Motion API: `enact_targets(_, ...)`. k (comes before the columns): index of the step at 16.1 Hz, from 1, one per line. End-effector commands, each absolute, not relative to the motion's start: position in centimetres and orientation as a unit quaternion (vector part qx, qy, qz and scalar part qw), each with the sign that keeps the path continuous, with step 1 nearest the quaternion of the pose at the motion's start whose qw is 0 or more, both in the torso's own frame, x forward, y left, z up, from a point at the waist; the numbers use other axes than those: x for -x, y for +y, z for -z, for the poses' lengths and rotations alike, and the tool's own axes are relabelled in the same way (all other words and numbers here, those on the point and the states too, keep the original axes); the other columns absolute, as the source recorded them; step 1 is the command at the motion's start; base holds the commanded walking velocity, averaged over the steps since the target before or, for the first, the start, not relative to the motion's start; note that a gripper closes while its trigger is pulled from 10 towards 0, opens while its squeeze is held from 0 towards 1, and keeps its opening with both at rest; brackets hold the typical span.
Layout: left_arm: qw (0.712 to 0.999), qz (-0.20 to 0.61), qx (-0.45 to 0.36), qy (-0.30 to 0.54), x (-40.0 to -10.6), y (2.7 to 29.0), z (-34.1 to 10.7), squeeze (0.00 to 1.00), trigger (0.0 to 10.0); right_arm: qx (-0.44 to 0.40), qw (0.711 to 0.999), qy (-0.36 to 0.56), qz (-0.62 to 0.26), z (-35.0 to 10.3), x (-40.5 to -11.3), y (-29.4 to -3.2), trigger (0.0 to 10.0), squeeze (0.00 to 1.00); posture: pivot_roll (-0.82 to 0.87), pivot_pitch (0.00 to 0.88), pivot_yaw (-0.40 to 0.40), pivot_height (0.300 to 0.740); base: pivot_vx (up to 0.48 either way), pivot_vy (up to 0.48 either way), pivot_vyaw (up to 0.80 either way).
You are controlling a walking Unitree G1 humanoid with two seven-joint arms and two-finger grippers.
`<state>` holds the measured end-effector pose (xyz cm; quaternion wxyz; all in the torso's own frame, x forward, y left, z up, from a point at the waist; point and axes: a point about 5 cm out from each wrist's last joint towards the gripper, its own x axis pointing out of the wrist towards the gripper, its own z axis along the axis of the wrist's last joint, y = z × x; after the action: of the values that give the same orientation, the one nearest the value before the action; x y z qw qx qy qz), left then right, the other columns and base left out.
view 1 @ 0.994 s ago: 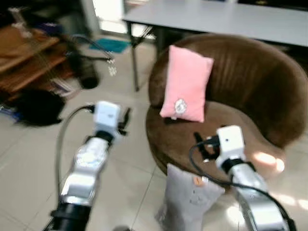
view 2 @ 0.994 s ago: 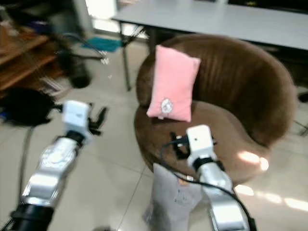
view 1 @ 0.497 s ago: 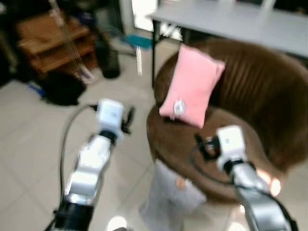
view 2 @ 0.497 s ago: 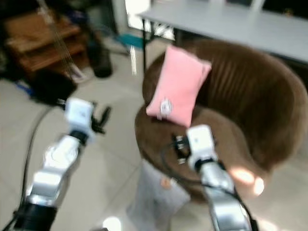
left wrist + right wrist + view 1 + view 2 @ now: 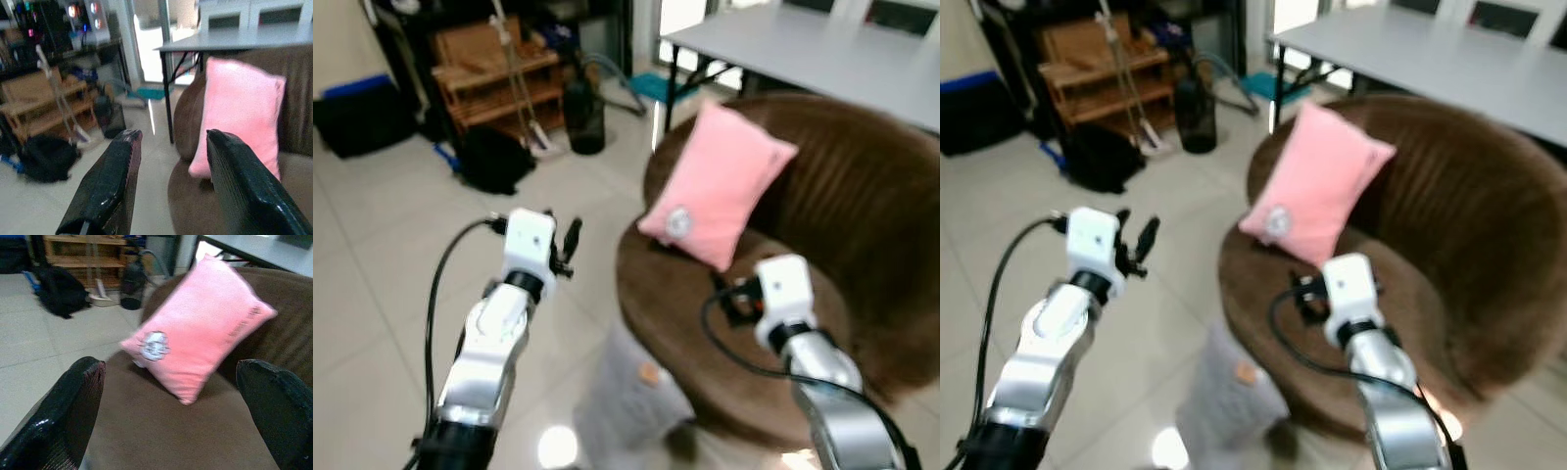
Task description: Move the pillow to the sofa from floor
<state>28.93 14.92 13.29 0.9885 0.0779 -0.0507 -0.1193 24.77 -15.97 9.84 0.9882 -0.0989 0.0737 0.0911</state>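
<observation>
Unmoved grey pillow (image 5: 626, 397) below right end effector (image 5: 736, 299)

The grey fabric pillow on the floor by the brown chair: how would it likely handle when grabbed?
The grey fabric pillow slumps against the brown round upholstered chair, so it is probably soft and would sag when lifted. Its cloth cover likely grips well. It looks light for its bulk, and seems unlikely to roll.

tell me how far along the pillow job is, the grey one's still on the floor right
Yes. Done: nothing; the grey fabric pillow lies on the tiled floor against the round brown sofa. A pink rectangular pillow leans on the sofa's backrest. In hand: nothing; the left gripper and right gripper are open, raised above pillow level. Left: reach down, grasp, lift onto the seat.
</observation>
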Motion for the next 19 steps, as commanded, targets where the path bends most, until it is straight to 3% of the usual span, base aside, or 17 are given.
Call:
enact_targets(1, 0.989, 0.103, -0.085, -0.056, -28.4, 16.4, -13.2, 0.0, 10.0, 0.094, 0.988, 0.074, -0.095, -9.5, -24.5, -15.8, 10.0, 0.0, -0.06, 0.016, 0.025, 0.74, 0.0, 0.0, 0.0)
enact_targets(5, 0.99, 0.1, -0.083, -0.049, -27.3, 16.8, -12.4, 0.0, 10.0, 0.076, 0.99, 0.077, -0.095, -9.0, -24.1, -15.6, 10.0, 0.0, -0.06, 0.01, 0.019, 0.73, 0.0, 0.0, 0.0)
enact_targets(16, 0.989, 0.099, -0.085, -0.063, -27.5, 16.1, -12.5, 0.0, 10.0, 0.072, 0.99, 0.067, -0.105, -9.0, -24.1, -15.6, 10.0, 0.0, -0.06, 0.0, 0.015, 0.62, 0.0, 0.0, 0.0)
enact_targets(19, 0.992, 0.105, -0.057, -0.051, -27.5, 16.0, -12.3, 0.0, 10.0, 0.062, 0.991, 0.062, -0.105, -9.2, -24.1, -15.6, 10.0, 0.0, -0.06, 0.0, 0.015, 0.615, 0.0, 0.0, 0.0)
